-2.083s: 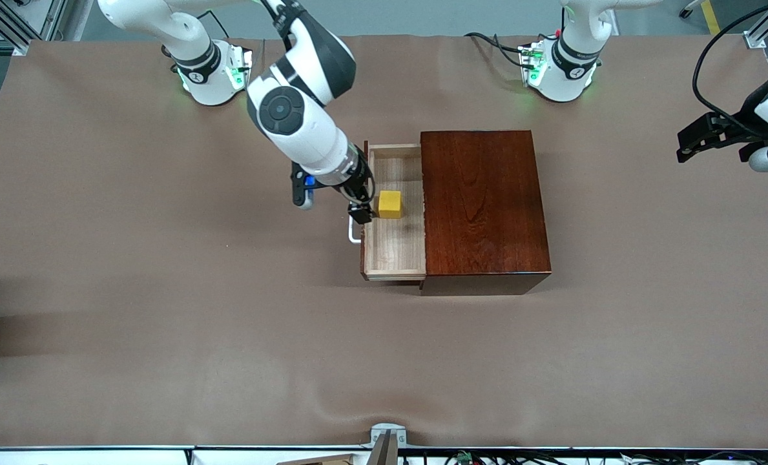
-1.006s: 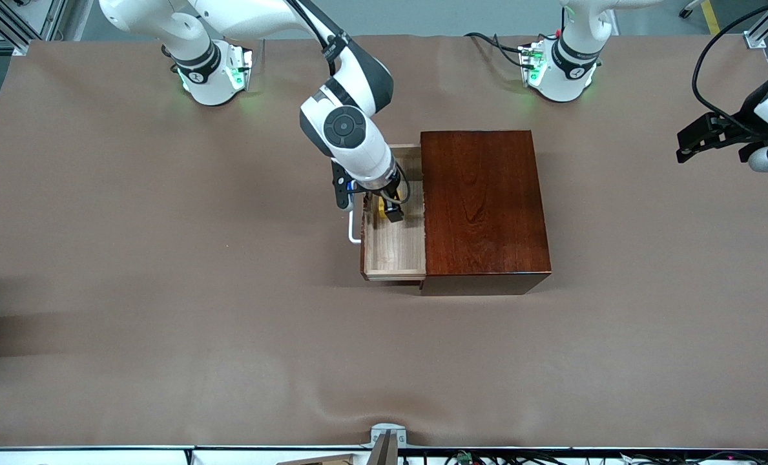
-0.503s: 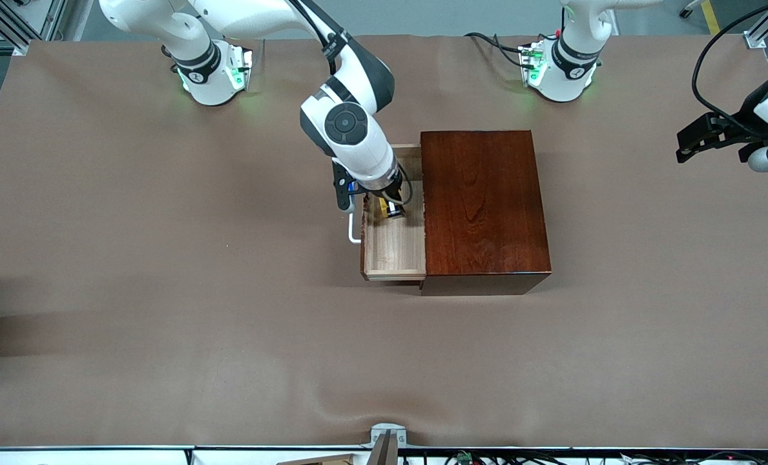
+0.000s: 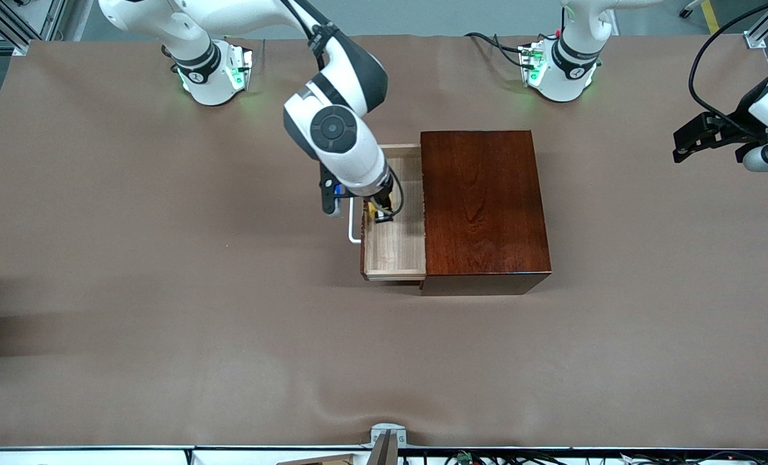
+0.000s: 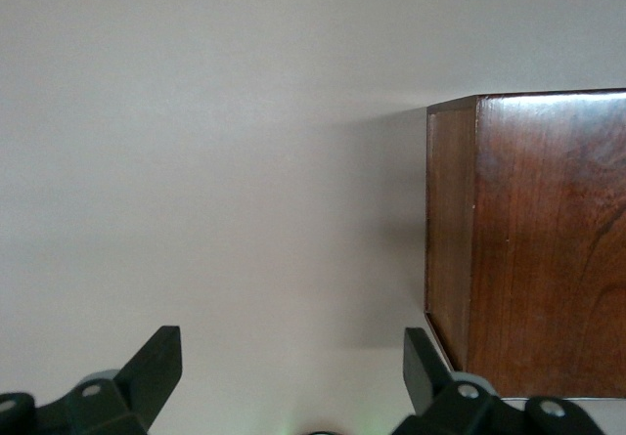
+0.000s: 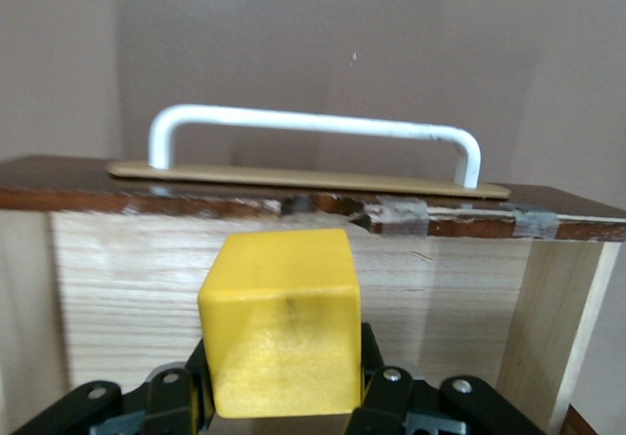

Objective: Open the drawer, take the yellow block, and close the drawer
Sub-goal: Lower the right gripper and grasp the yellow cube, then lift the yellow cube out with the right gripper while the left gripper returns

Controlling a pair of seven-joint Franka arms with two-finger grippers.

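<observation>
The drawer point(image 4: 393, 248) stands pulled out of the dark reddish-brown wooden box point(image 4: 484, 200), its white loop handle point(image 4: 354, 229) toward the right arm's end of the table. My right gripper point(image 4: 380, 214) is in the open drawer next to its front wall, shut on the yellow block point(image 4: 372, 209). In the right wrist view the block point(image 6: 279, 323) sits between my right gripper's point(image 6: 281, 378) fingers, facing the drawer's front wall point(image 6: 450, 288) and the handle point(image 6: 313, 122). My left gripper point(image 4: 700, 135) waits open and empty over the table's edge at the left arm's end.
The left wrist view shows the open left gripper point(image 5: 293, 367) with the wooden box point(image 5: 533, 239) farther off on the brown table cover point(image 5: 215, 161). A metal fixture point(image 4: 387, 439) sits at the table edge nearest the front camera.
My right gripper came over the drawer, went down onto the yellow block and shut on it. It has since shifted with the block toward the drawer's front wall. The left arm barely moved.
</observation>
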